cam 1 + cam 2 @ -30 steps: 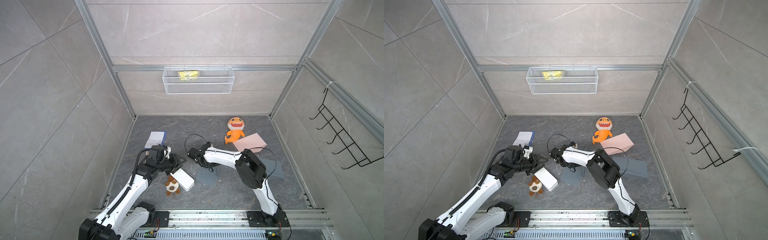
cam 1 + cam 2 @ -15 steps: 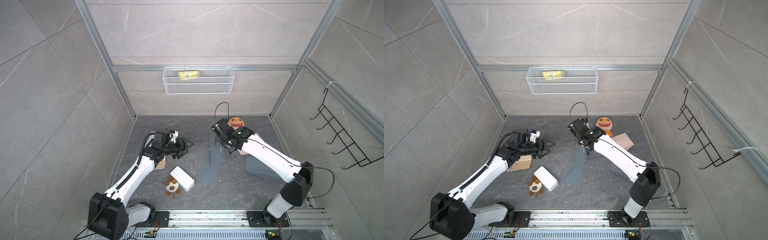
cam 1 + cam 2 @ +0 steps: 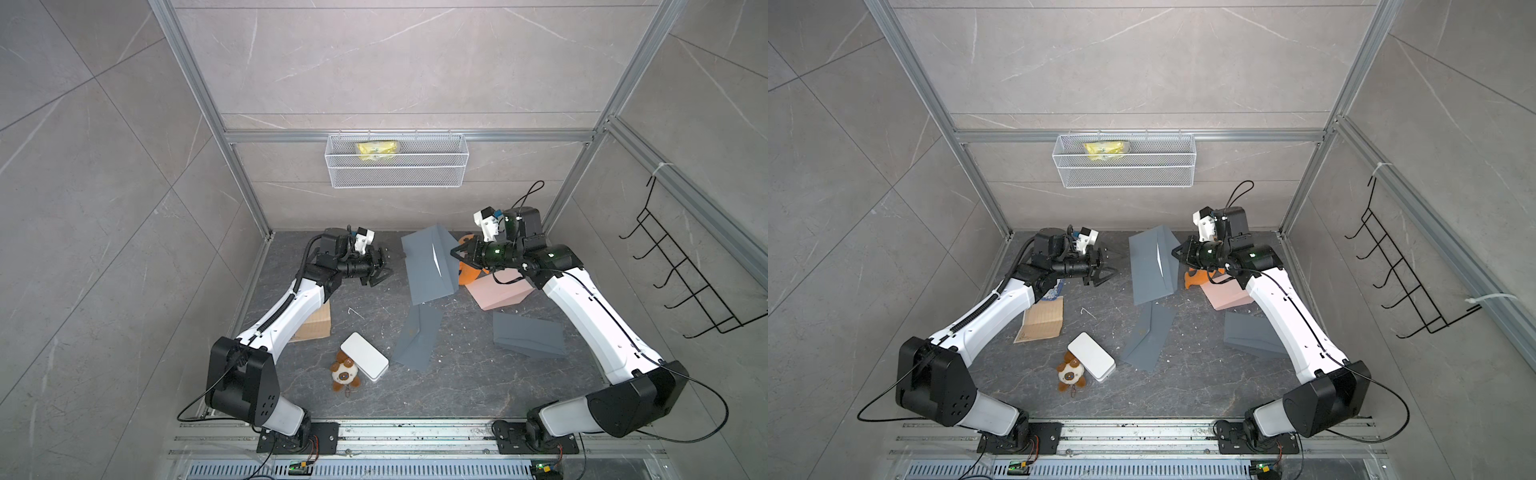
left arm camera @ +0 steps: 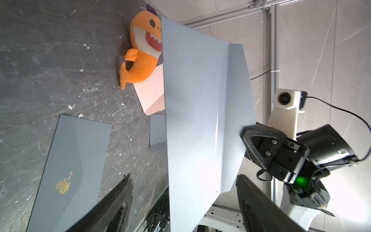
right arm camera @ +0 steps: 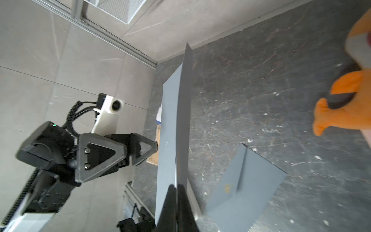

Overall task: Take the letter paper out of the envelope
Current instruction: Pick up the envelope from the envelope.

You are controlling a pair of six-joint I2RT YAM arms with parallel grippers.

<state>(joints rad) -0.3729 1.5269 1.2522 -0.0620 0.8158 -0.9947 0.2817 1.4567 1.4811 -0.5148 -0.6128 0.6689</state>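
Two hands flank the open grey envelope: the right hand (image 3: 456,254) clenches one edge, holding it up over the tabletop (image 3: 457,386); the left hand (image 3: 384,270), spread wide, grips nothing just beside the opposite edge. Nearby lies another, gold-stamped grey envelope (image 3: 417,338). One wire basket (image 3: 397,178) holds one yellow packet (image 3: 377,150). Elsewhere: one more grey envelope (image 3: 528,334), one pink envelope (image 3: 496,291), two plush toys, shark (image 4: 140,60) and dog (image 3: 345,372), one white case (image 3: 365,361).

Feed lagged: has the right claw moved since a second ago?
Yes. The right claw, shut on the grey envelope, has swung away from the white box toward the orange plush.
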